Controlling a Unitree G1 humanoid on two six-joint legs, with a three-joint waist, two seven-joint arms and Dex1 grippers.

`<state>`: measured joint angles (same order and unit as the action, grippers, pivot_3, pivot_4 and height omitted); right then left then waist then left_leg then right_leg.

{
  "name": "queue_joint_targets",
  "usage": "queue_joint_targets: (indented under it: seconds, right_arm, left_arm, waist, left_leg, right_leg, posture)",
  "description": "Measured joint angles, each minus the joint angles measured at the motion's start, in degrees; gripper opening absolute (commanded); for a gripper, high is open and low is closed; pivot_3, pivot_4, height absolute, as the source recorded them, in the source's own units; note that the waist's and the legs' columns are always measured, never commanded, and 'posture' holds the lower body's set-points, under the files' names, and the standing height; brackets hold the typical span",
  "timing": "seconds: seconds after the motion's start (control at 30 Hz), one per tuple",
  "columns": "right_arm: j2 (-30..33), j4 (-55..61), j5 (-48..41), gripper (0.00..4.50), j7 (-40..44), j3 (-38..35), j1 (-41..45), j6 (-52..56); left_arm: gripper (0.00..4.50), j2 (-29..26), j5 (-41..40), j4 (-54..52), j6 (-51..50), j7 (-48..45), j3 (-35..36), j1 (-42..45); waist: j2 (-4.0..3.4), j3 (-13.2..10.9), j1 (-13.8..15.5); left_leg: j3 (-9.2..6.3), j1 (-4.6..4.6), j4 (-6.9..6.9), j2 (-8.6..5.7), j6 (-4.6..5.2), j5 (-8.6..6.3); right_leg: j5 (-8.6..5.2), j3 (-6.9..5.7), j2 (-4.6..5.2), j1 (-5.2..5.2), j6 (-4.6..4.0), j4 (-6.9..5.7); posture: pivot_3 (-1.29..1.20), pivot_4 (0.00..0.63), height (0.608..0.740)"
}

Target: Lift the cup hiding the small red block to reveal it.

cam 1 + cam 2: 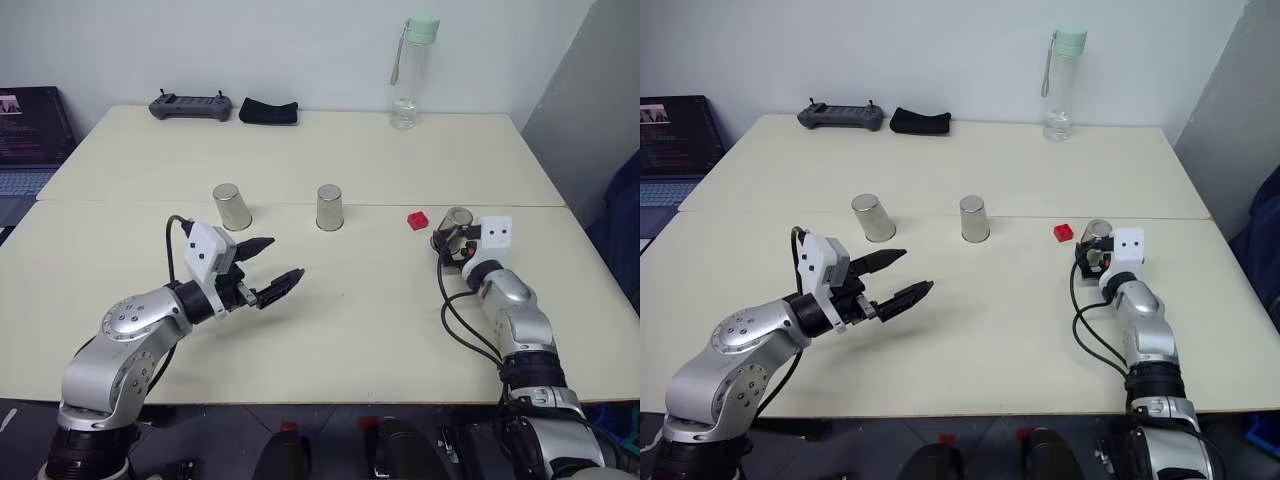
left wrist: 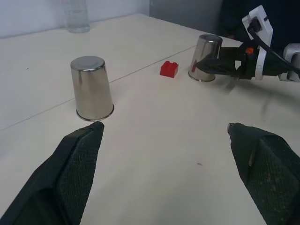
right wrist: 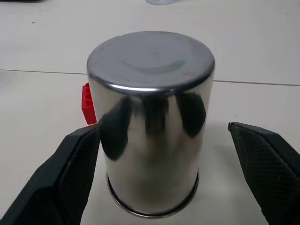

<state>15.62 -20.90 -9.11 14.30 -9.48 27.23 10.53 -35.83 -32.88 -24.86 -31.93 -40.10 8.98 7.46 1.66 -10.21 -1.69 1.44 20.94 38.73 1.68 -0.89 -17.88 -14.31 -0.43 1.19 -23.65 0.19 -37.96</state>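
1. Block first: the small red block [image 1: 417,220] is seen lying uncovered on the counter [image 1: 350,320], just beside the cup [image 3: 151,122], which stands mouth-down on the counter next to it, between the spread fingers of the right end effector [image 3: 159,176].
2. Judged from this, the reveal step is already done and the cup has been set down to one side of the block; the release is in hand.
3. The right end effector is released: in the right wrist view a gap shows between the cup and the finger on one side, while the other finger sits close against the cup wall, and contact there cannot be settled.
4. The next move is judged to call for a straight pull back from the cup, so that neither it nor the block is knocked.
5. The left end effector [image 1: 270,266] is held spread and empty above the counter, well apart from all cups.
6. Counted: three silver cups, all inverted, including one [image 1: 232,206] and another [image 1: 329,207] farther left; one red block; one clear bottle [image 1: 413,70] at the far edge; one controller [image 1: 190,106]; one black pouch [image 1: 268,111]; one laptop [image 1: 30,135].
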Motion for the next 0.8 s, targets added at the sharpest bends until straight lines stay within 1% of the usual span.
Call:
queue_joint_targets:
  seconds: [0.1,0.17,0.2,0.23,0.3,0.33,0.37,0.5,0.6,0.7,0.8]
  right_arm:
    - [0.8,2.9,-0.1,4.47,0.6,0.0,-1.9,0.4]
    - [1.6,7.3,-0.9,4.47,0.9,-0.1,-4.0,2.5]
    - [2.7,12.3,-1.3,4.47,1.5,-0.3,-6.3,4.6]
    - [3.3,14.0,-1.4,4.47,1.7,-0.6,-6.5,5.6]
    - [3.6,27.3,-4.6,4.47,1.9,-0.7,-12.6,12.1]
    - [3.7,30.0,-5.4,4.47,1.9,-0.6,-14.0,13.4]
    - [3.6,36.0,-7.0,4.47,2.0,-0.4,-17.4,16.5]
    - [3.7,47.1,-11.2,4.47,3.3,0.6,-23.6,21.6]
    - [3.7,50.7,-12.9,4.47,3.9,1.3,-27.0,23.8]
    - [3.2,50.9,-12.3,4.47,2.8,1.2,-28.8,23.6]
    - [1.1,50.2,-10.1,4.47,0.6,1.7,-29.0,21.1]
  left_arm:
    - [4.50,0.0,0.0,-0.1,0.0,0.0,0.1,-0.3]
    - [4.50,0.0,-0.1,-0.3,0.0,0.0,0.2,-0.8]
    - [4.50,-0.1,-0.1,-0.8,0.0,0.0,0.7,-1.8]
    - [4.50,0.0,-0.1,-0.9,0.0,0.0,0.7,-2.4]
    - [4.50,0.0,-0.7,-3.1,-0.3,1.3,2.8,-5.4]
    - [4.50,0.0,-0.7,-3.5,-0.4,1.8,3.1,-6.3]
    - [4.50,0.1,-0.4,-4.5,-0.5,3.0,3.4,-8.7]
    - [4.50,1.4,0.3,-6.4,-1.0,5.7,3.8,-12.5]
    - [4.50,2.3,0.5,-7.3,-1.0,8.4,5.2,-13.3]
    - [4.50,3.7,1.5,-7.4,-0.3,10.5,7.1,-15.7]
    - [4.50,7.6,3.1,-7.4,0.3,14.3,7.2,-18.0]
  waist:
    - [0.00,0.0,0.0]
    - [-0.01,0.0,0.1]
    - [-0.01,0.0,0.1]
    - [0.00,0.0,0.1]
    - [-0.01,0.0,0.1]
    - [-0.01,0.0,0.1]
    - [-0.02,0.0,0.1]
    - [-0.01,0.0,0.2]
    - [0.00,0.0,0.2]
    - [0.00,0.0,0.2]
    - [0.00,0.0,0.2]
  left_leg:
    - [-0.01,0.02,0.00,-0.01,0.00,0.00]
    - [-0.02,0.05,0.00,-0.01,0.00,0.00]
    - [-0.02,0.05,-0.01,-0.01,0.00,0.00]
    - [-0.01,0.05,0.00,-0.01,0.00,-0.01]
    - [-0.04,0.01,-0.04,0.06,0.00,-0.01]
    - [-0.06,0.01,-0.06,0.06,0.00,-0.01]
    - [-0.06,0.01,-0.08,0.07,0.00,-0.01]
    - [-0.06,0.00,-0.03,0.06,-0.01,-0.01]
    - [-0.06,-0.04,0.02,0.03,-0.01,0.00]
    - [-0.02,-0.07,0.04,0.03,-0.01,0.00]
    - [-0.01,-0.08,0.04,0.03,-0.01,0.00]
  right_leg:
    - [0.00,0.00,0.01,0.00,0.00,0.02]
    - [0.00,-0.01,0.02,-0.02,0.00,0.03]
    - [0.00,-0.01,0.04,-0.02,0.00,0.03]
    - [0.00,0.00,0.04,-0.02,0.02,0.03]
    - [-0.02,-0.03,0.00,-0.02,0.02,0.01]
    - [-0.03,-0.04,0.00,-0.02,0.04,0.01]
    - [-0.10,-0.04,0.00,-0.03,0.15,0.02]
    - [-0.18,-0.04,0.02,0.00,0.28,0.04]
    - [-0.14,-0.04,0.04,0.08,0.38,0.08]
    - [-0.12,-0.01,0.04,0.10,0.42,0.09]
    - [-0.12,0.00,0.02,0.09,0.43,0.08]
  posture:
    - [0.00,0.150,0.740]
    - [0.00,0.150,0.740]
    - [0.00,0.150,0.740]
    - [0.00,0.150,0.740]
    - [0.00,0.150,0.740]
    - [0.00,0.150,0.740]
    - [0.00,0.150,0.740]
    - [0.00,0.150,0.740]
    - [0.00,0.150,0.740]
    - [0.00,0.150,0.740]
    - [0.00,0.150,0.740]
